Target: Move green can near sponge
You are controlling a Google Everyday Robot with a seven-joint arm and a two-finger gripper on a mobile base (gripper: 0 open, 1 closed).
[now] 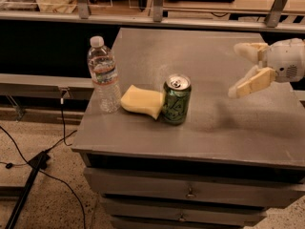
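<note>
green can point(177, 100): standing upright, touching sponge point(141, 101) on its left
end effector point(237, 70): hovering right of green can, fingers spread apart, holding nothing

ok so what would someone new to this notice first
The green can stands upright near the middle of the table, with the pale yellow sponge lying right beside it, seemingly touching. A clear bottle stands by the table's left edge, just past the sponge. The gripper hovers open and empty over the table's right side, apart from the can.
</note>
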